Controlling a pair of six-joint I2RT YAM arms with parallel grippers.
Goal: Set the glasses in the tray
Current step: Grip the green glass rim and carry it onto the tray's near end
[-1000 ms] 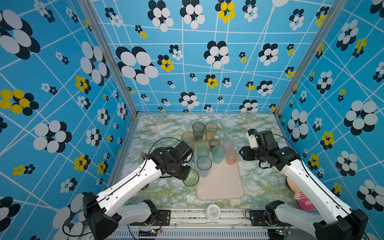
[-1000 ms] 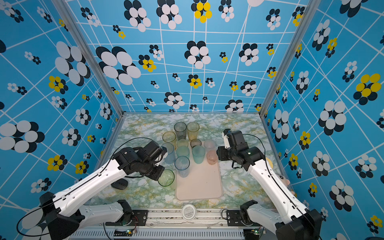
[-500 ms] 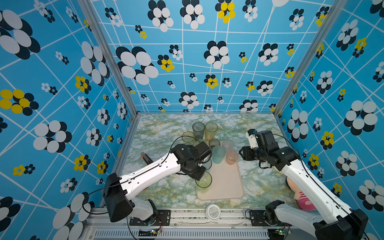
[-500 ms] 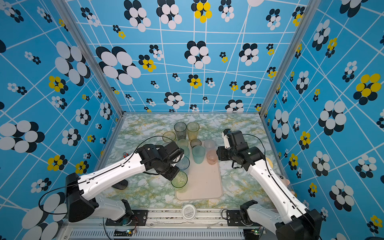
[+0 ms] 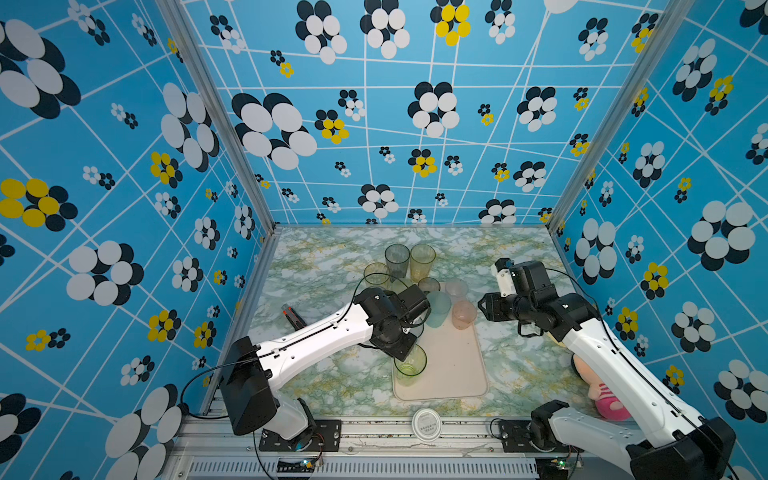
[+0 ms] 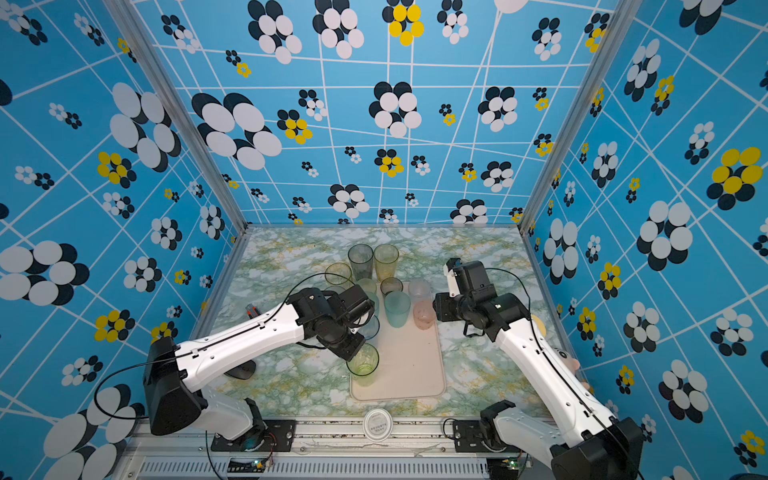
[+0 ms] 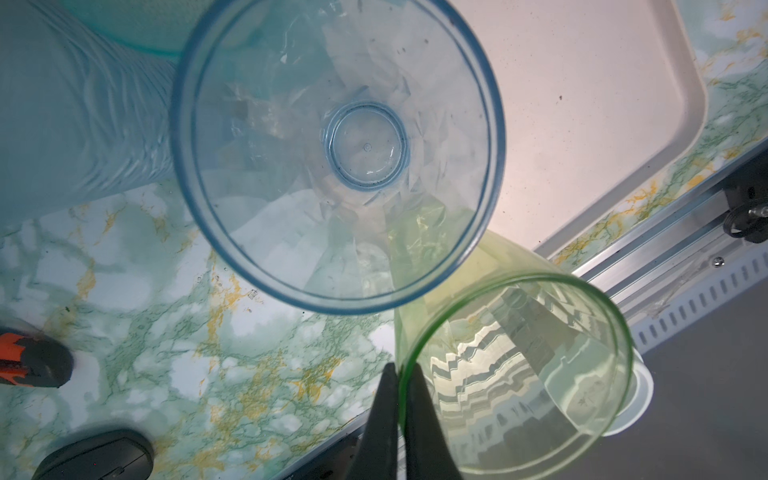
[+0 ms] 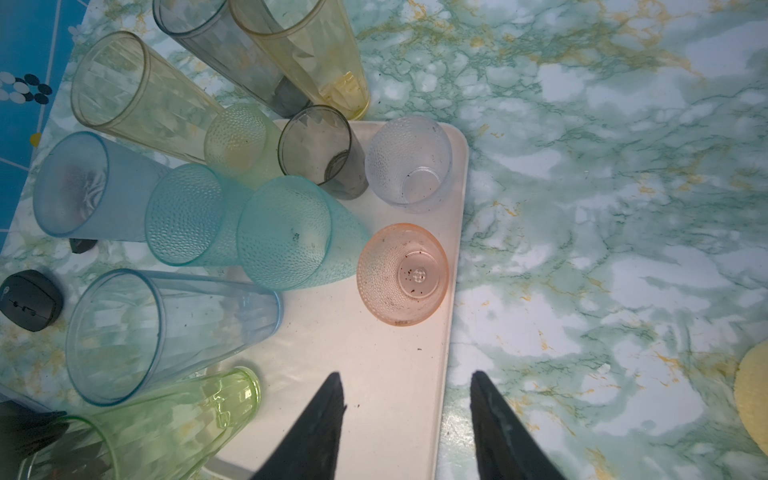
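My left gripper is shut on the rim of a green glass, one finger inside and one outside. In both top views that glass sits at the near left edge of the cream-pink tray; I cannot tell whether its base rests there. A blue glass stands just beyond it. Teal, pink and clear glasses crowd the tray's far end. Tall grey and amber glasses stand on the table behind. My right gripper hangs open and empty over the tray's right edge.
A round white lid lies at the table's front edge. A pink plush toy sits at the right under my right arm. A black mouse and an orange-black tool lie left. A yellow disc lies right of the tray.
My left arm has carried the green glass rightward from over the table to the tray's near left edge. The right arm has not moved.
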